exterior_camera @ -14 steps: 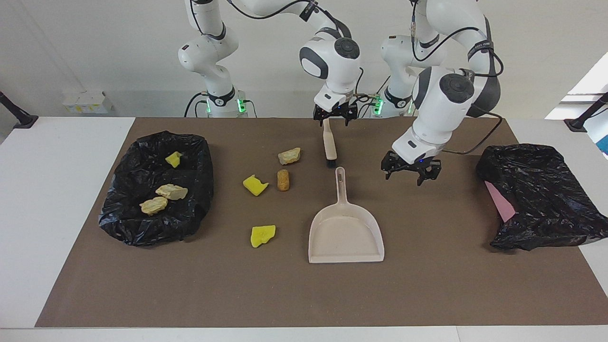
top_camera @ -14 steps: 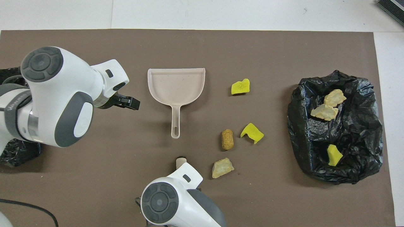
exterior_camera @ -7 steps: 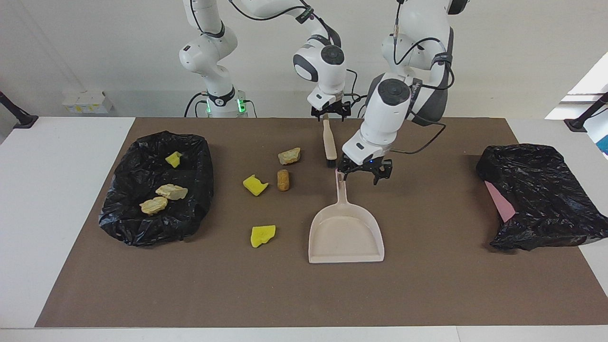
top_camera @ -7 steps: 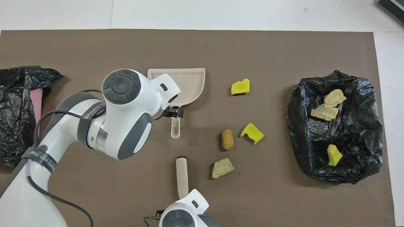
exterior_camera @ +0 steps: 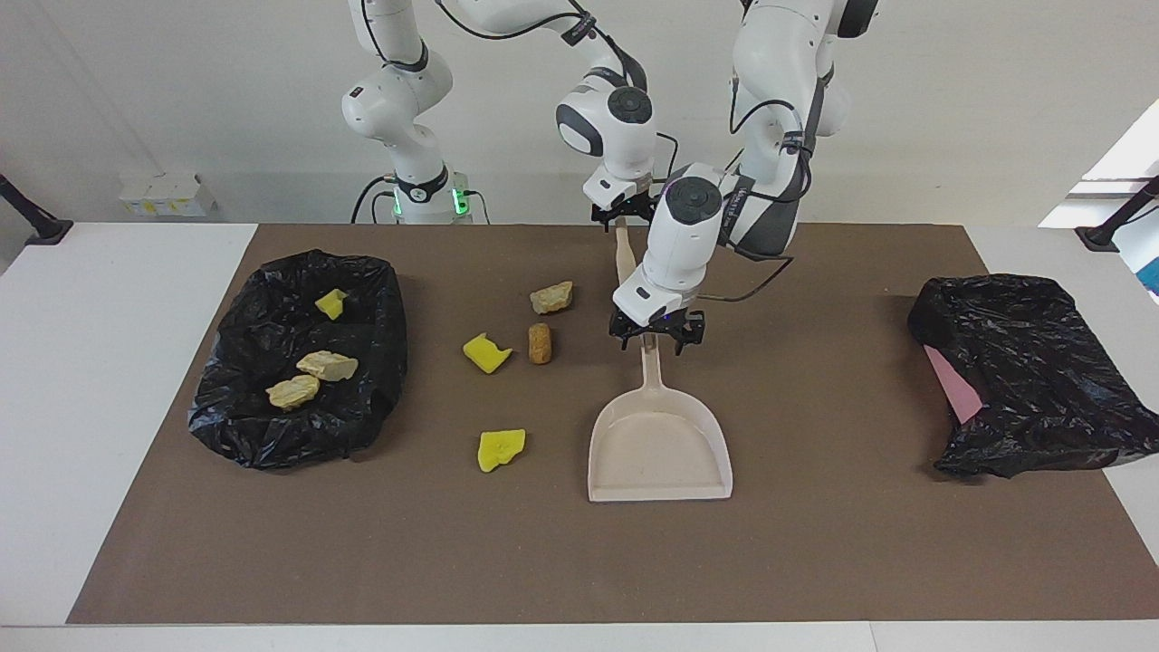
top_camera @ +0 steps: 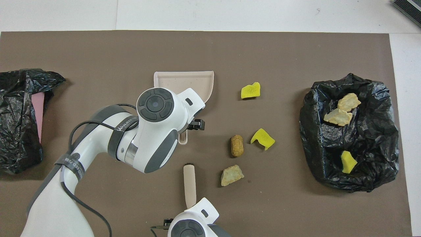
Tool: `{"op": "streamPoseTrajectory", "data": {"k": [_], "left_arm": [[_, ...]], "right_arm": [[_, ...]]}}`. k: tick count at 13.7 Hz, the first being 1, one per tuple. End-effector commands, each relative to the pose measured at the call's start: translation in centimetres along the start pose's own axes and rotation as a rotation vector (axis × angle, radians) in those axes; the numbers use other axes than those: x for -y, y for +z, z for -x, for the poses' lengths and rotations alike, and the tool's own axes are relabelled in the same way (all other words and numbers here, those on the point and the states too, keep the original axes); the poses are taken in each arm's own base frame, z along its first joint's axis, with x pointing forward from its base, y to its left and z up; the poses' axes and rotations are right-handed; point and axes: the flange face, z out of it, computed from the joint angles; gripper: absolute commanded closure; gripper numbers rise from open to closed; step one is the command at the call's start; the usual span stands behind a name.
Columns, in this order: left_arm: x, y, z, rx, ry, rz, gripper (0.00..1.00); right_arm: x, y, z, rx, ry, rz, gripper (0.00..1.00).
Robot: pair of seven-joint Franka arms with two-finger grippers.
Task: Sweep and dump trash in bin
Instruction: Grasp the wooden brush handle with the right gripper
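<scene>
Yellow sponge bits + tan lumps = the trash. 4 pcs loose mid-mat: yellow chunk point(exterior_camera: 501, 448), yellow wedge point(exterior_camera: 486, 352), brown roll point(exterior_camera: 540, 343), tan lump point(exterior_camera: 551, 297). 3 more lie in the black-lined bin point(exterior_camera: 237, 426) by the mat edge at the right arm's end.

Dustpan point(exterior_camera: 659, 444) sits flat mid-mat beside the loose pcs, handle toward the robots, mouth toward the mat edge farthest from them. Left gripper point(exterior_camera: 656, 338) is at the handle tip, fingers spread either side, not clamped yet. Brush point(top_camera: 189, 186) lies nearer the robots, bristle end toward the pan handle; right gripper point(exterior_camera: 623, 215) is over its handle end, fingers apart, nothing held.

Second black bag point(exterior_camera: 1023, 362) with smth pink showing sits at the left arm's end, unused.

Risks, my read:
- handle is thin, grab is at the very tip → pan could pivot or slip on lift
- both grippers work close together → arm clash
- pan mouth faces away from the scraps, needs re-aim; a sloppy sweep pushes light sponge past the lip
</scene>
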Motion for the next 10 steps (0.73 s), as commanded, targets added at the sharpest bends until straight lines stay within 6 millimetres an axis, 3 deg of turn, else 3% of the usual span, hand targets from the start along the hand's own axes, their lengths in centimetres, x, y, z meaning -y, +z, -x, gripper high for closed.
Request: {"op": "streamPoseTrajectory", "data": {"k": [1, 2, 3, 4, 5, 10], "left_arm": [[-0.5, 0.5, 0.6, -0.007, -0.025, 0.003, 0.56], [-0.3, 0.5, 0.4, -0.007, -0.030, 0.002, 0.71], [-0.1, 0.3, 0.2, -0.011, -0.032, 0.004, 0.77], [0.1, -0.1, -0.1, -0.017, -0.038, 0.007, 0.77], [0.3, -0.2, -0.3, -0.020, -0.044, 0.008, 0.77], [0.5, -0.7, -0.6, -0.037, -0.050, 0.016, 0.72]], "right_arm": [[-0.7, -0.4, 0.7, 0.016, 0.033, -0.004, 0.47], [-0.7, -0.3, 0.8, 0.018, 0.039, -0.001, 0.63], [-0.7, -0.4, 0.8, 0.019, 0.048, 0.002, 0.78], [-0.7, -0.5, 0.9, 0.020, 0.053, 0.002, 0.92], [-0.8, -0.5, 1.0, 0.026, 0.065, 0.011, 1.00], [-0.7, -1.9, 1.1, 0.014, 0.088, -0.010, 1.00]]}}
